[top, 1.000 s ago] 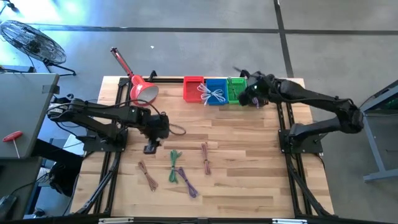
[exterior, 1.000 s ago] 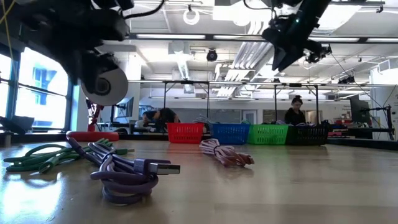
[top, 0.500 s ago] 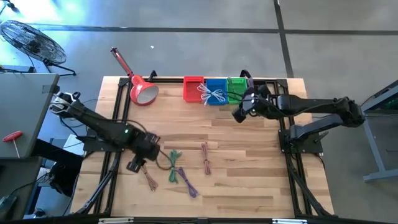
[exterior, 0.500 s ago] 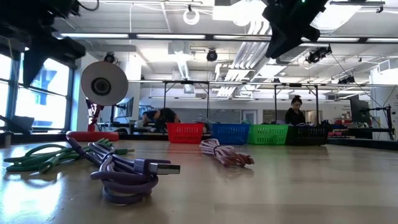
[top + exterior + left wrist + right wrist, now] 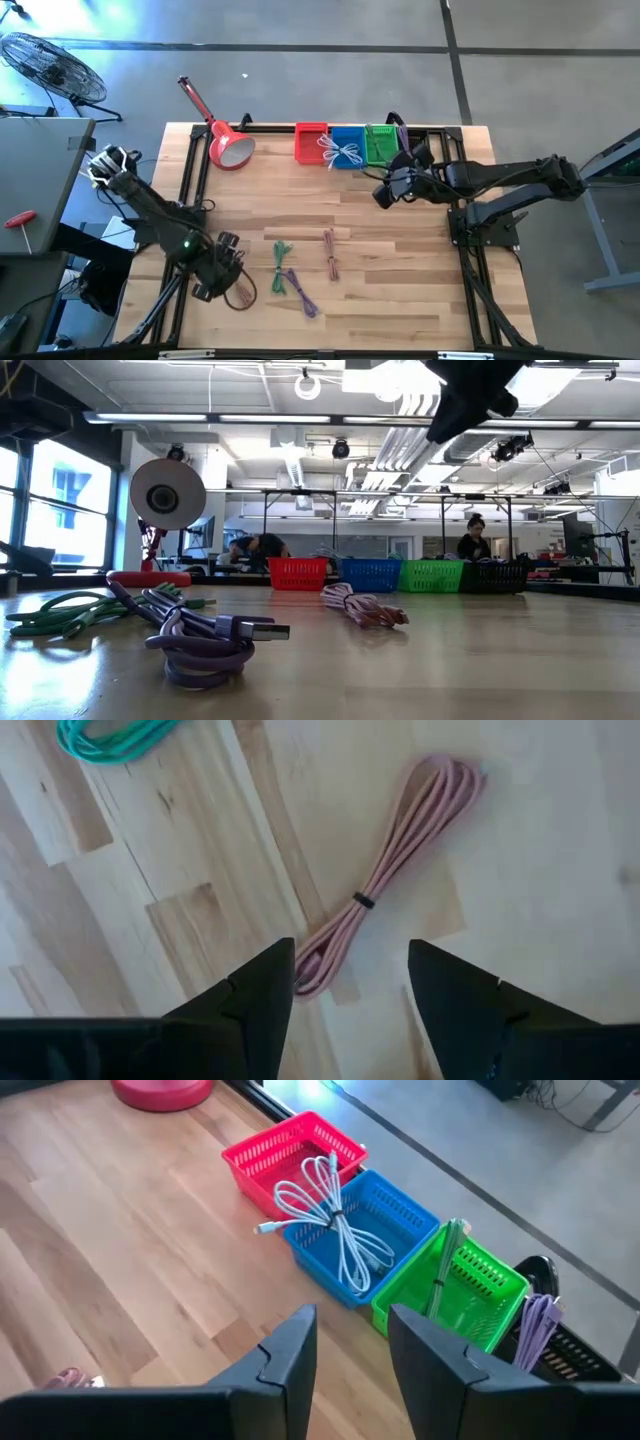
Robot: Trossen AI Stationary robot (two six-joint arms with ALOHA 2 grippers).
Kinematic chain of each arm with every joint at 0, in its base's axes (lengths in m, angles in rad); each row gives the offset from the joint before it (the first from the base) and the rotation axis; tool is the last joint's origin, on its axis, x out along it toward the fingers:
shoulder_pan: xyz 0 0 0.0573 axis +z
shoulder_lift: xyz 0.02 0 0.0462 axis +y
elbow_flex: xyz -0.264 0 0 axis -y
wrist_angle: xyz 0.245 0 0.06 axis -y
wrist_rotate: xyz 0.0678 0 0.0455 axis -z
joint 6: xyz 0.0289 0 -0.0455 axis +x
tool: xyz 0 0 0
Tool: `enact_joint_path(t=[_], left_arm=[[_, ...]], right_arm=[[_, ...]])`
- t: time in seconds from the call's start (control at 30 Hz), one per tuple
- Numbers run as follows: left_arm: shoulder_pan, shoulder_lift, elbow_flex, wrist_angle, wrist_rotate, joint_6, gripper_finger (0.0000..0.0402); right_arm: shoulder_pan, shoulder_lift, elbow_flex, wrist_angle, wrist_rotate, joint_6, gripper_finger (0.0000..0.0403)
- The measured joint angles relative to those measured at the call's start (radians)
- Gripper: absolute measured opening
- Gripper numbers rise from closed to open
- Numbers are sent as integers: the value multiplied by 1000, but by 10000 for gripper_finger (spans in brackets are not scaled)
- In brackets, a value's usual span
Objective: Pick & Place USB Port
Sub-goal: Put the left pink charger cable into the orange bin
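Left arm has swung from the middle of the counter (image 5: 400,290) down toward its front-left corner within the last second; left pincer (image 5: 212,284) now hangs over the pink cable (image 5: 385,890), a bundled coil lying flat on the wood. Fingers stand apart on either side of the coil's near end, not touching it, nothing held. Judgement: this is the approach to a grasp, pick not yet made. Just to the right on the counter lie the green cable (image 5: 279,266), the purple cable (image 5: 300,293) and a second pinkish cable (image 5: 330,252), all loose and untouched. Along the far edge sit the red bin (image 5: 290,1150), apparently empty, the blue bin (image 5: 385,1215) with a white cable (image 5: 335,1220) draped over it, the green bin (image 5: 460,1285) holding a green cable, and a dark bin at the end with a purple one. Right arm has pulled back from above the bins; right pincer (image 5: 384,192) now hovers just in front of them, fingers parted, empty. Reads as one delivery done on the right, the next pick starting on the left.
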Motion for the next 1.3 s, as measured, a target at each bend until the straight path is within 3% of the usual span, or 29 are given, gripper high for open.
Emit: enact_joint_path(t=[0.73, 0.87, 1.03, 1.17, 1.3], left_arm=[[-27, 365, 1, 43, 7, 32, 190], [-10, 406, 5, 38, 7, 34, 148], [54, 416, 3, 39, 20, 8, 26], [102, 417, 16, 18, -15, -57, 17], [149, 427, 83, -136, -191, -108, 10]], right_arm=[[202, 0, 0, -3, -8, 98, 117], [240, 0, 0, -4, -6, 126, 117], [290, 0, 0, -7, 0, 161, 117], [336, 0, 0, -7, 23, 166, 117], [384, 0, 0, 1, 51, 166, 117]])
